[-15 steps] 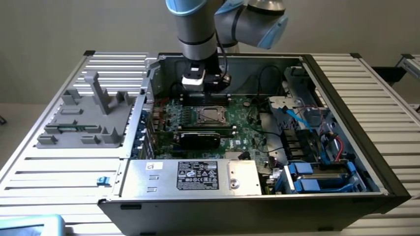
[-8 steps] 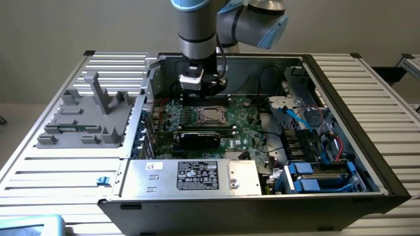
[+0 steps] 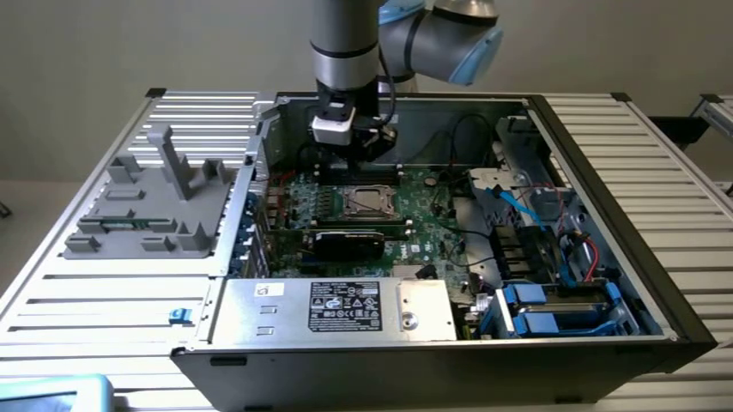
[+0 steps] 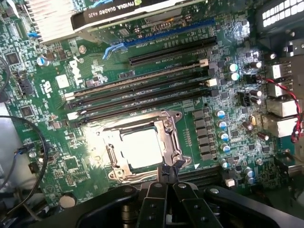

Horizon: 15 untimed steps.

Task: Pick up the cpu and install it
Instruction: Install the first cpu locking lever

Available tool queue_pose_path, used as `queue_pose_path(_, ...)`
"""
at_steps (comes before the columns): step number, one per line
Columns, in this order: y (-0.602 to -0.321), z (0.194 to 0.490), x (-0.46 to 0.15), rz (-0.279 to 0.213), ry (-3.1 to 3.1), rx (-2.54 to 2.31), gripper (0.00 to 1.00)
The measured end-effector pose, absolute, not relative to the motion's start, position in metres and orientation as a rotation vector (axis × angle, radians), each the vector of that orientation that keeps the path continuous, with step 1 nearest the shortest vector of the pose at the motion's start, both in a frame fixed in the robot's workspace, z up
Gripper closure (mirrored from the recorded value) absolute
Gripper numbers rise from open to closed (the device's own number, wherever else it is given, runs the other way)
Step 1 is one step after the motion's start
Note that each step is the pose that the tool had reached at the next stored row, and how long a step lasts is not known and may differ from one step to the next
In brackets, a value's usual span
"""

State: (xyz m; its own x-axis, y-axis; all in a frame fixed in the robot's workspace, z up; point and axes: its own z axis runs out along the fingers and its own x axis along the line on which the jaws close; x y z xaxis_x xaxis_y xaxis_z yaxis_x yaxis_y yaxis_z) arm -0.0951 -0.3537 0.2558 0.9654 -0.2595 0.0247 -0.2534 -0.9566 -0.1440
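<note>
I see an open computer case (image 3: 458,257) lying on a table of pale slatted metal (image 3: 641,172), with a plain beige wall behind it. On the slats at the case's 9 o'clock in the exterior view sits one grey plastic fixture (image 3: 149,210) with upright posts. Inside the case I count one green motherboard (image 3: 378,215), one silver box with a white label (image 3: 338,309) at the near edge, one black graphics card (image 3: 349,240) and two blue drive carriers (image 3: 538,309) toward 4 o'clock. One arm (image 3: 343,43) comes down from 12 o'clock and stops over the far part of the board. In the wrist view I count four long black memory slots (image 4: 142,92) running beside one socket frame (image 4: 142,147), and a column of small blue-topped capacitors (image 4: 223,126) next to them. The cpu (image 4: 140,147) lies flat inside the socket frame, its silver top glaring under the light; in the exterior view it sits at the board's centre (image 3: 366,201). My claw (image 4: 166,178) has its two black fingers pressed together with nothing between them. The tips sit at the socket frame's edge, right by the cpu; I cannot tell if they touch the frame.
</note>
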Motion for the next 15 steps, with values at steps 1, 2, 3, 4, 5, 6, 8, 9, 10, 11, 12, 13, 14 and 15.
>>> queue_pose_path(1,-0.354,0.258,-0.095,-0.065,0.391,-2.979,0.89)
queue_pose_path(2,-0.354,0.26,-0.095,-0.064,0.391,-2.983,0.89)
queue_pose_path(3,-0.354,0.262,-0.095,-0.063,0.392,-2.987,0.89)
queue_pose_path(4,-0.354,0.264,-0.095,-0.062,0.392,-2.992,0.89)
queue_pose_path(5,-0.354,0.266,-0.095,-0.061,0.393,-2.996,0.89)
queue_pose_path(6,-0.354,0.268,-0.095,-0.061,0.393,-3.0,0.89)
queue_pose_path(8,-0.354,0.272,-0.095,-0.059,0.394,-3.01,0.89)
queue_pose_path(9,-0.354,0.273,-0.095,-0.058,0.395,-3.015,0.89)
queue_pose_path(10,-0.354,0.275,-0.095,-0.057,0.395,-3.02,0.89)
queue_pose_path(11,-0.354,0.277,-0.095,-0.056,0.396,-3.025,0.89)
queue_pose_path(12,-0.354,0.279,-0.095,-0.055,0.396,-3.03,0.89)
queue_pose_path(13,-0.354,0.281,-0.095,-0.054,0.397,-3.034,0.89)
queue_pose_path(14,-0.354,0.283,-0.094,-0.052,0.397,-3.038,0.89)
queue_pose_path(15,-0.354,0.286,-0.094,-0.051,0.398,-3.042,0.89)
